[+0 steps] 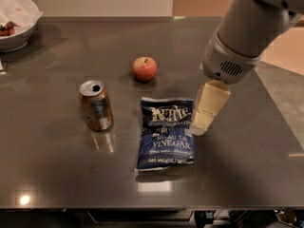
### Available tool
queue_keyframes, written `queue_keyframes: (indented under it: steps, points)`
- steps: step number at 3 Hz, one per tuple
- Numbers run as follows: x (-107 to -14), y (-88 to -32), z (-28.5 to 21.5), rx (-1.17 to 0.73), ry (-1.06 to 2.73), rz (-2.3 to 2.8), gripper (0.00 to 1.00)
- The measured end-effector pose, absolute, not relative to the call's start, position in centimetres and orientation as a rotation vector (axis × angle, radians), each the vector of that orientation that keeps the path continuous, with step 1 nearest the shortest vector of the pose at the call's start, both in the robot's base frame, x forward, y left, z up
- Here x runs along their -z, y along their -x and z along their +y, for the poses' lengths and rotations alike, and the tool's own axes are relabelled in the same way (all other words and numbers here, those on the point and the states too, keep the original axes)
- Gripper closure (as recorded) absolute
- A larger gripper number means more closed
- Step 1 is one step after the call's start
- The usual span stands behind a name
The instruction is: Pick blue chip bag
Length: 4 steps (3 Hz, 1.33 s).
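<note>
The blue chip bag (166,132) lies flat on the dark table (57,170), near the front middle, with white "Kettle" and "Vinegar" lettering facing up. My gripper (205,112) hangs from the grey arm at the right, pointing down, just beside the bag's upper right edge. It holds nothing that I can see.
A bronze drink can (96,105) stands upright left of the bag. A red apple (145,69) sits behind the bag. A white bowl (16,20) with food is at the far left corner. The table's right edge runs close behind the arm.
</note>
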<state>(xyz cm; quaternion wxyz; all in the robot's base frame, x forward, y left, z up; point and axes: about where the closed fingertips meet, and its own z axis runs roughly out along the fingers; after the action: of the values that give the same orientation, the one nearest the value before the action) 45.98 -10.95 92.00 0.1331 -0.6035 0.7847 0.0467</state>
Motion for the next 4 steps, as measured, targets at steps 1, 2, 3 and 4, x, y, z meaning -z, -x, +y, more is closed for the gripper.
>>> queue_keyframes:
  steps: [1,2,3,4]
  points:
    - [-90.3,-45.7,-9.1,-0.14,1.763,2.309,0.0]
    - [-88.3,-45.4,-7.8,-0.128,1.764,2.367,0.0]
    - [-86.6,-45.0,-6.6,-0.138,1.775,2.421,0.0]
    - [-84.9,-44.5,-5.7,-0.153,1.806,2.461,0.0]
